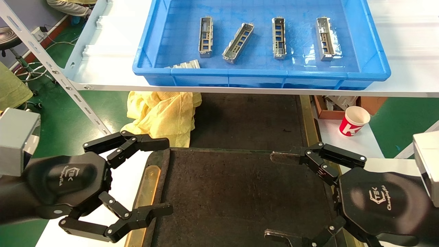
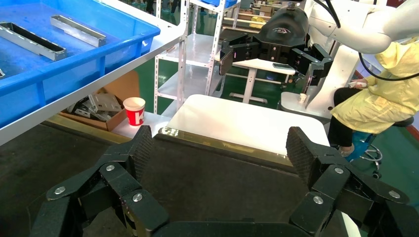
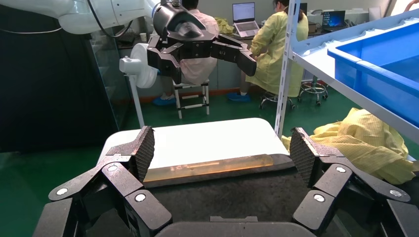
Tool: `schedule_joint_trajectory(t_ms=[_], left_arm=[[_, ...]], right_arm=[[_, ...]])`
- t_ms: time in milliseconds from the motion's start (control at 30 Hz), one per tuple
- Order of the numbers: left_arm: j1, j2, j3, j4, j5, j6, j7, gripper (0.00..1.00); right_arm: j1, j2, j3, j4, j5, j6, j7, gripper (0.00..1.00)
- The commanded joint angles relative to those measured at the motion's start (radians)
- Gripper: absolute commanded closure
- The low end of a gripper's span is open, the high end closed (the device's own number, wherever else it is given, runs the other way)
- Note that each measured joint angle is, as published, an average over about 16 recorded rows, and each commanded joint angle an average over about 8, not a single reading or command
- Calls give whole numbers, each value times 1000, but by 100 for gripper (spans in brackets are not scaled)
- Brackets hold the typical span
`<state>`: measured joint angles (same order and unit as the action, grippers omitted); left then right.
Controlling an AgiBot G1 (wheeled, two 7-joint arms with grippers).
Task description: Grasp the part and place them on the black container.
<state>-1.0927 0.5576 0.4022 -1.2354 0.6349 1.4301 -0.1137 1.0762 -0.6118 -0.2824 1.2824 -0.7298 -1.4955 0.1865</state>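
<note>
Looking down from the head view, the left gripper (image 1: 161, 176) hangs over the left edge of the black container (image 1: 240, 192), its fingers spread wide with nothing between them. The right gripper (image 1: 277, 195) hangs over the container's right edge, likewise spread and empty. The parts lie well apart from both, up on the white shelf (image 1: 103, 55) inside the blue bin (image 1: 260, 73): one part (image 1: 205, 36) upright at the left, a second part (image 1: 238, 43) tilted beside it, a third part (image 1: 279, 33) and a fourth part (image 1: 325, 38) further right, and a fifth piece (image 1: 185, 64) half hidden against the bin's near wall. A yellow cloth (image 1: 163, 115) lies below the shelf, beyond the container's far left corner, and a red-and-white paper cup (image 1: 354, 120) stands off to the right.

In the left wrist view, the left gripper (image 2: 217, 150) shows its two ribbed pads (image 2: 299, 153) far apart above the dark container surface (image 2: 207, 177). Two parts (image 2: 32, 40) (image 2: 78, 30) rest in the bin (image 2: 74, 69) on the shelf above and aside. The right gripper (image 2: 269, 52) appears across the container, spread.

In the right wrist view, the right gripper (image 3: 222, 150) has its pads (image 3: 146, 153) wide apart over the container (image 3: 232, 190), holding nothing. The left gripper (image 3: 205, 49) hangs opposite, spread open too. No part is visible here; only the bin's corner (image 3: 380, 74) shows.
</note>
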Motion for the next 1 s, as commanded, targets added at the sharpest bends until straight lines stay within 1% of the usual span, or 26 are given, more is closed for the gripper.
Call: schedule_joint_trajectory(t_ms=[33, 467, 500, 733, 767, 1000], left_arm=[[0, 0, 0, 0, 0, 0, 0, 0], [0, 0, 0, 0, 0, 0, 0, 0], [0, 0, 0, 0, 0, 0, 0, 2], [0, 0, 0, 0, 0, 0, 0, 89], [0, 0, 0, 0, 0, 0, 0, 100], [0, 0, 0, 0, 0, 0, 0, 100]], right_arm=[[0, 0, 0, 0, 0, 0, 0, 0], [0, 0, 0, 0, 0, 0, 0, 0], [0, 0, 0, 0, 0, 0, 0, 0], [0, 0, 0, 0, 0, 0, 0, 0], [0, 0, 0, 0, 0, 0, 0, 0], [0, 0, 0, 0, 0, 0, 0, 0]])
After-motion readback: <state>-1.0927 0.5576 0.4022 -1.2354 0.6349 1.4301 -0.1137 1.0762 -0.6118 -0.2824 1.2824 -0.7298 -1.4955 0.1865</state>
